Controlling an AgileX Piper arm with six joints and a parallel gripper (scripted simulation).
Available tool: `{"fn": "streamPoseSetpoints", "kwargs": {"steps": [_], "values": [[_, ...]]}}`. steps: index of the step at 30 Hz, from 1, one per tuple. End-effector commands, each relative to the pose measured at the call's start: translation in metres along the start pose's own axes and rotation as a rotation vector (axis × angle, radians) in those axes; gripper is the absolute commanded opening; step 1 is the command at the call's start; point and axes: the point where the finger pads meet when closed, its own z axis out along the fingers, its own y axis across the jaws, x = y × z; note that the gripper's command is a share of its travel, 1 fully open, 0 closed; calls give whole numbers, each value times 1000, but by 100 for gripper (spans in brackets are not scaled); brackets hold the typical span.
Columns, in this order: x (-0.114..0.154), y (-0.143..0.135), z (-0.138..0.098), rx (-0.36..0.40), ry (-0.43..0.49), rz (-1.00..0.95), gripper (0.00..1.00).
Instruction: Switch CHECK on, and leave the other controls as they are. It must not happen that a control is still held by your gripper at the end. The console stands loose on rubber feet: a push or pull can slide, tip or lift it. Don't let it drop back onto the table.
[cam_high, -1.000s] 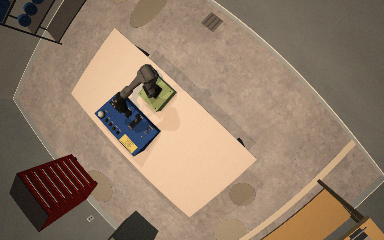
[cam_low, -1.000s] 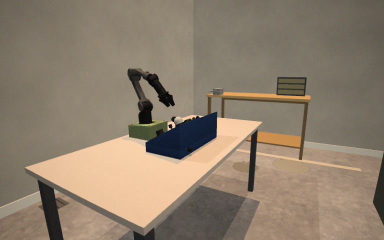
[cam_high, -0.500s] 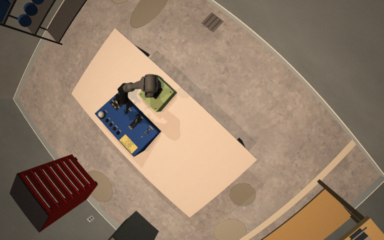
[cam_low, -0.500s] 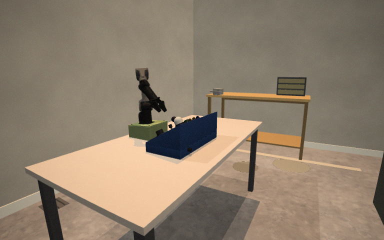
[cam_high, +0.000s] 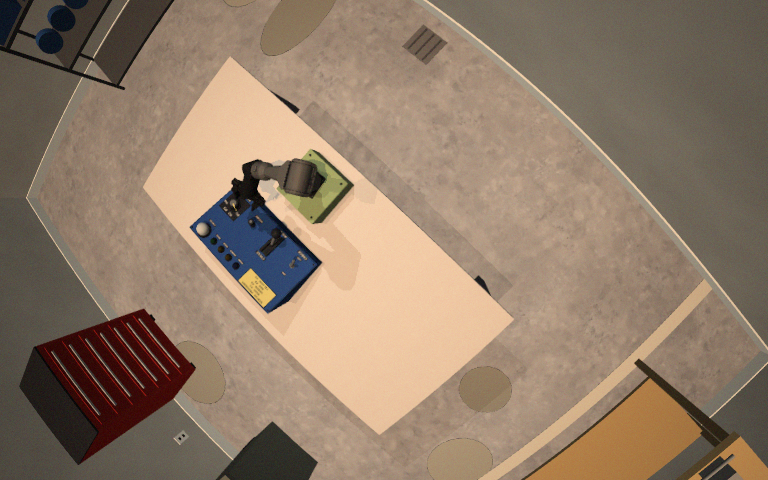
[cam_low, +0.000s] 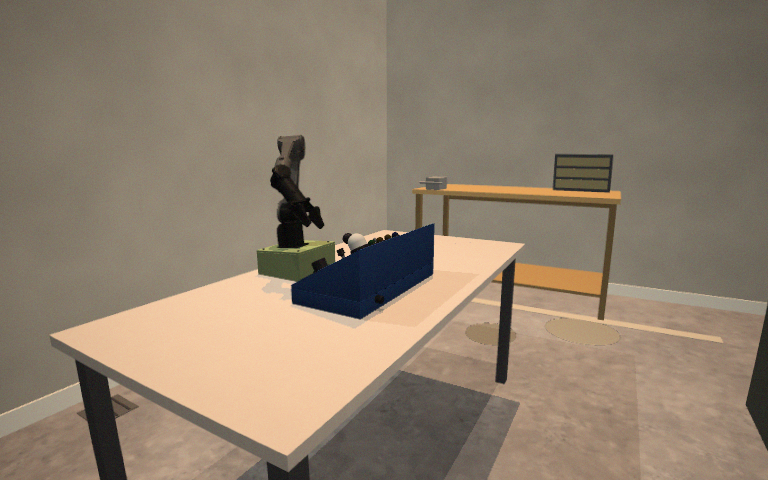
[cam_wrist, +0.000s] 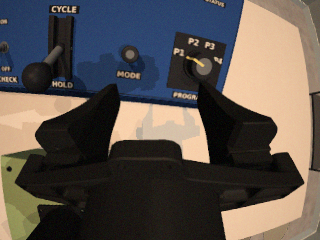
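The blue console (cam_high: 249, 240) (cam_low: 396, 263) (cam_wrist: 100, 30) stands on the table. Its CHECK toggle (cam_high: 292, 263) (cam_wrist: 4, 47) is at the left edge of the wrist view, between ON and OFF labels; its lean is too small to tell. My gripper (cam_high: 246, 198) (cam_low: 315, 224) (cam_wrist: 157, 91) is open and empty. It hangs above the console's near edge by MODE and PROGRAM, away from CHECK. The CYCLE lever (cam_high: 275, 232) (cam_wrist: 37, 76) has its ball at the HOLD end. The MODE knob (cam_high: 252, 222) (cam_wrist: 130, 54) stands between the fingertips in view. The PROGRAM dial (cam_wrist: 202, 66) has its yellow line toward P1.
The green arm base (cam_high: 334, 195) (cam_low: 277, 263) (cam_wrist: 20, 200) stands behind the console on the table (cam_high: 396, 316) (cam_low: 198, 350). A white dome (cam_high: 202, 228) (cam_low: 356, 241) and several small dark lamps line the console's far side, beside a yellow label (cam_high: 257, 287).
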Motion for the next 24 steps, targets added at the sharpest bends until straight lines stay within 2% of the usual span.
{"fn": "streamPoseSetpoints", "kwargs": {"steps": [1,24], "values": [[1,-1,0,6,-3,-1,100],[4,-5,-1,23,-7,-4,100]]}}
